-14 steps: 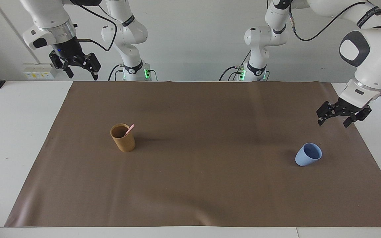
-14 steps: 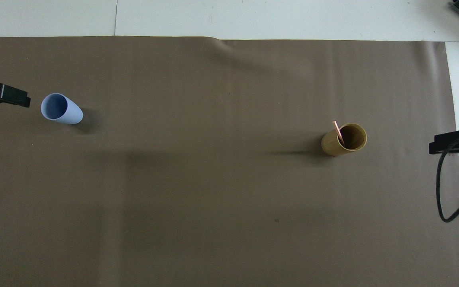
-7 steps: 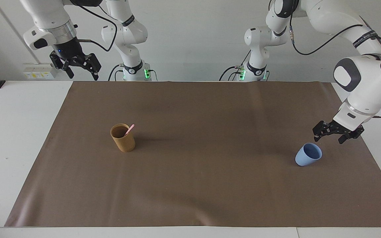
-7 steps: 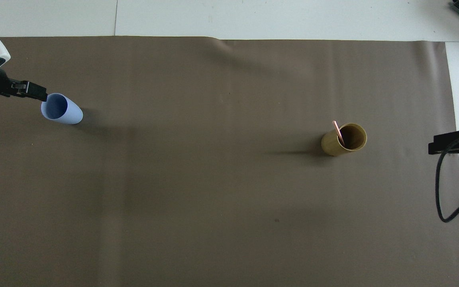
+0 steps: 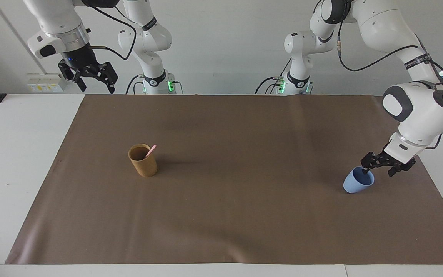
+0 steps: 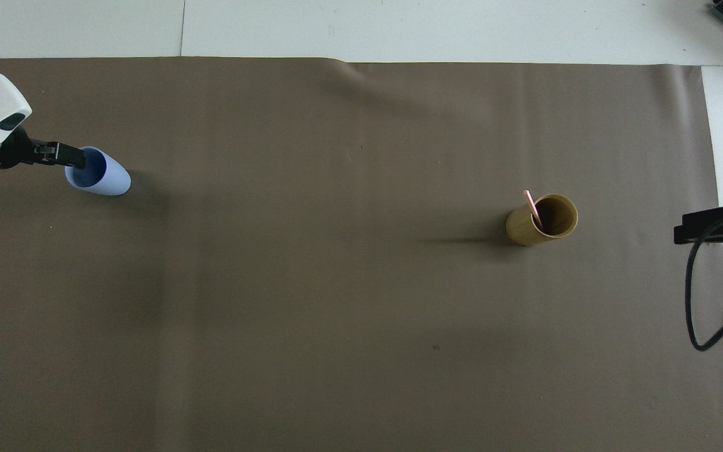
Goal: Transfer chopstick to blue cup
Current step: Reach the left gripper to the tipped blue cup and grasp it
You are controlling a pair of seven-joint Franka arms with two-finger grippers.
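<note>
Left gripper (image 5: 377, 168) has dropped to blue cup (image 5: 356, 184) rim, fingers spread, straddling it; cup grasp next; chopstick (image 5: 150, 150) untouched.

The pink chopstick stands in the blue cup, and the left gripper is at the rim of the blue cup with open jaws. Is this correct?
One part is wrong. The chopstick stands in the brown cup, not the blue cup, as the facing view shows. The rest holds: the left gripper is at the blue cup's rim with open jaws.
</note>
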